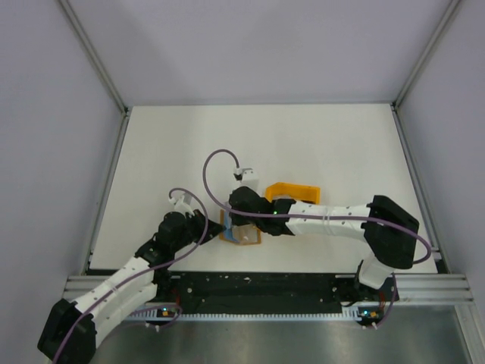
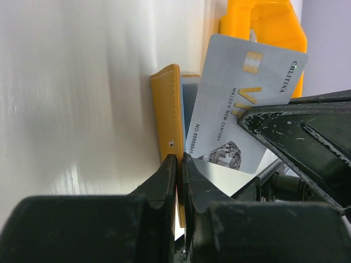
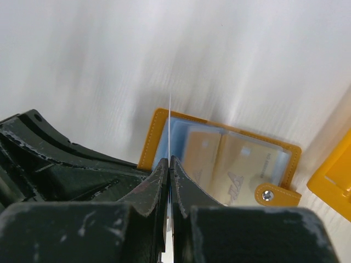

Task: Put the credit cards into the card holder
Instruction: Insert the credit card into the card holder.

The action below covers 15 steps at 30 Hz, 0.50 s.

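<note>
Right fingers [image 3: 160, 174] pinch a silvery card [image 2: 241, 104]; left fingers [image 2: 169, 171] clamp the card holder [image 2: 166, 109] edge.

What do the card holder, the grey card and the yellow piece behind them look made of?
Card holder: probably leather or faux leather, matte orange, with a seamed border and a shiny metal snap; pockets look like clear glossy film.
Grey card: thin stiff plastic, satin silver with a chip, a hairline edge-on in the right hand.
Yellow piece: likely moulded hard plastic, smooth, faint sheen.
</note>
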Available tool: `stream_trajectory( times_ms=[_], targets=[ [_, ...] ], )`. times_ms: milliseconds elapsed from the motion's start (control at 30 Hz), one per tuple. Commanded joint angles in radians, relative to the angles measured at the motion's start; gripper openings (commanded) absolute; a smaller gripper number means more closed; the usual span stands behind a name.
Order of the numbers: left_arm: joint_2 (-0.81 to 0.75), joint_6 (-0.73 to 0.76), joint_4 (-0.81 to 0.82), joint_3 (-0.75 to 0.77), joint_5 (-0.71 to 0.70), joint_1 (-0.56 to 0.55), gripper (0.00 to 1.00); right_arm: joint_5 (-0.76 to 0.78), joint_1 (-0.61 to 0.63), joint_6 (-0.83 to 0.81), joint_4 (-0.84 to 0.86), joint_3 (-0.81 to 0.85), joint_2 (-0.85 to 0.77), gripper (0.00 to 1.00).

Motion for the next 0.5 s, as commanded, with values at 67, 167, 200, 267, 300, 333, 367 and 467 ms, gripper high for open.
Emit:
stream_trajectory(
  times_ms=[67, 167, 200, 267, 300, 333, 367, 467],
  targets=[
    [-0.014, 0.004, 0.052, -0.004, -0.022, -0.003, 0.00, 0.097, 0.019, -0.027, -0.058, 0.002, -0.043, 0.00],
    [-0.014, 0.011, 0.033, -0.007, -0.038, -0.005, 0.00, 0.114, 0.019, -0.046, -0.063, -0.024, -0.081, 0.00],
    [-0.013, 0.011, 0.027, -0.009, -0.048, -0.003, 0.00, 0.114, 0.016, -0.051, -0.075, -0.024, -0.088, 0.00],
    [-0.010, 0.010, 0.016, -0.016, -0.067, -0.003, 0.00, 0.111, 0.012, -0.056, -0.086, -0.032, -0.095, 0.00],
    [-0.010, 0.011, -0.002, -0.017, -0.078, -0.003, 0.00, 0.104, 0.008, -0.054, -0.087, -0.043, -0.098, 0.00],
    [-0.005, 0.013, -0.011, -0.015, -0.085, -0.003, 0.00, 0.084, -0.001, -0.056, -0.083, -0.056, -0.098, 0.00],
    [-0.005, 0.014, -0.032, -0.012, -0.096, -0.003, 0.00, 0.056, -0.020, -0.057, -0.080, -0.064, -0.094, 0.00],
    [0.001, 0.010, -0.056, -0.009, -0.116, -0.005, 0.00, -0.036, -0.063, -0.074, -0.072, -0.089, -0.077, 0.00]
  ],
)
